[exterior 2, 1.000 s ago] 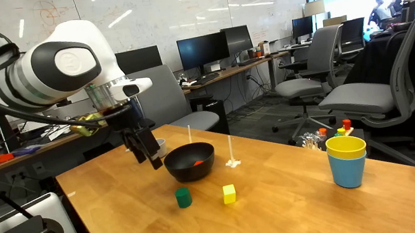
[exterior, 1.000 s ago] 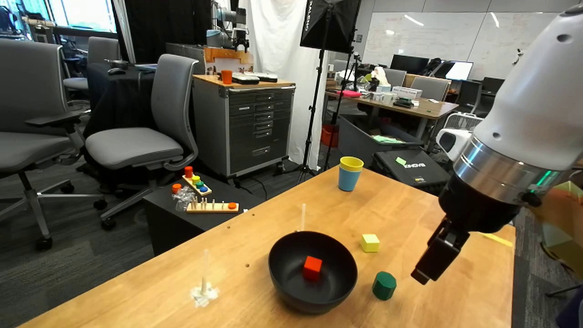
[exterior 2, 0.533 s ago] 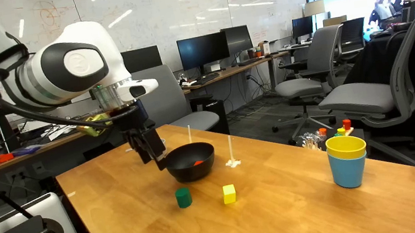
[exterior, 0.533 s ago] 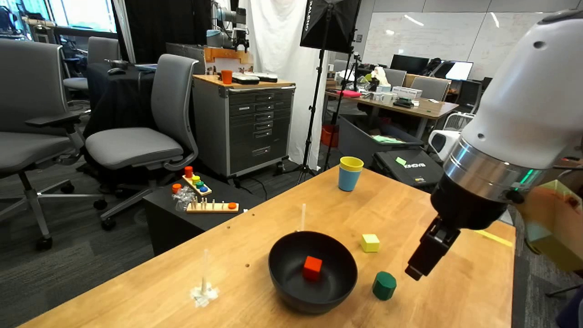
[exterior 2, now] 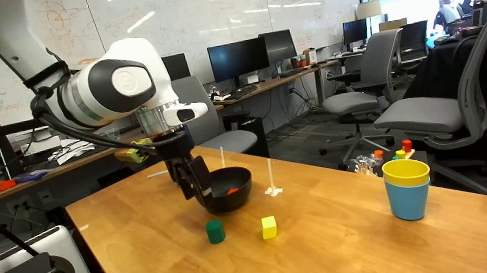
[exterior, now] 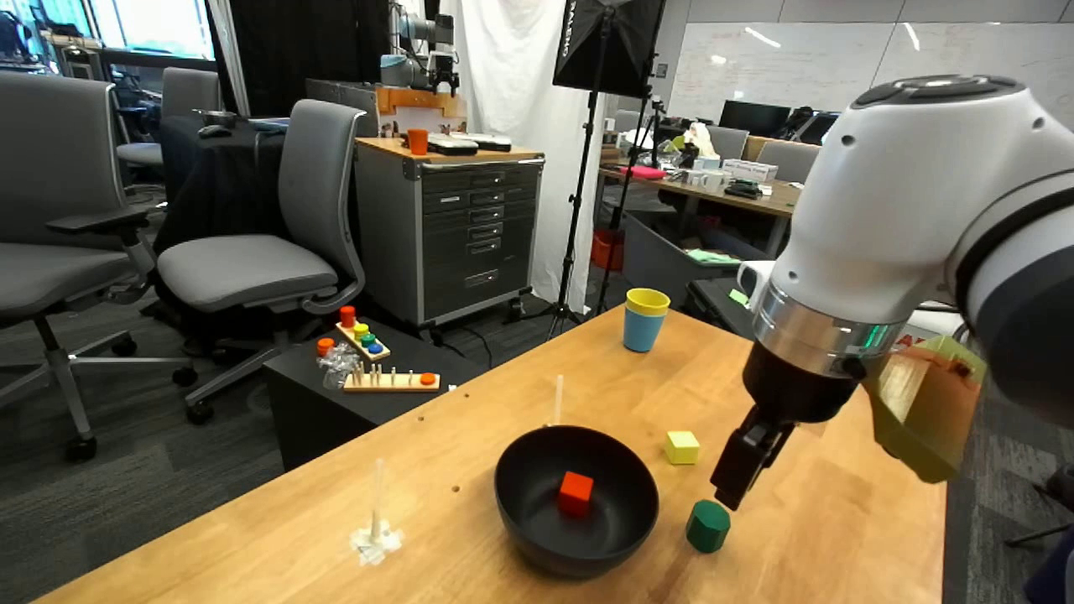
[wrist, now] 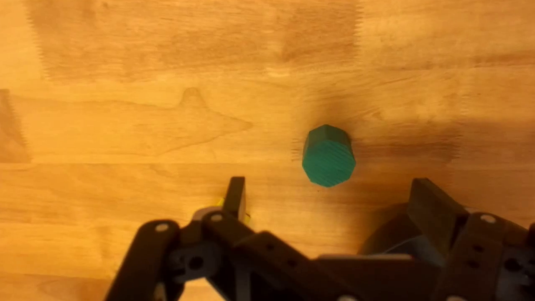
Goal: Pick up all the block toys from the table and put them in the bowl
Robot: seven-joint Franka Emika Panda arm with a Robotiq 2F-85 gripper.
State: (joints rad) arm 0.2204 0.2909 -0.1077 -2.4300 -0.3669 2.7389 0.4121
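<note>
The green block [exterior: 708, 527] stands upright on the wooden table [exterior: 470, 537], beside the black bowl [exterior: 625, 495]. It also shows in the other views [exterior 2: 215, 232] [wrist: 329, 155]. The red block [exterior: 576, 493] lies inside the bowl; only part of it [exterior 2: 232, 190] shows over the bowl's rim [exterior 2: 229, 203]. The yellow block [exterior: 682, 448] [exterior 2: 269, 227] is on the table; in the wrist view the left finger mostly hides it. My gripper [exterior: 728, 493] [exterior 2: 197, 196] is open and empty above the table, close to the green block. In the wrist view the block lies just beyond the gap between the fingertips [wrist: 333, 198].
A blue cup with a yellow one in it [exterior: 645, 323] [exterior 2: 408, 194] stands farther along the table. Thin upright sticks [exterior: 376, 512] [exterior: 559, 401] stand beside the bowl, one with tape at its base [exterior 2: 273, 191]. A low black stand [exterior: 294, 411] holds peg toys off the table.
My open gripper has moved left in one exterior view and right and slightly down in an exterior view facing it, coming nearer the green block. The blocks and the bowl have not moved.
</note>
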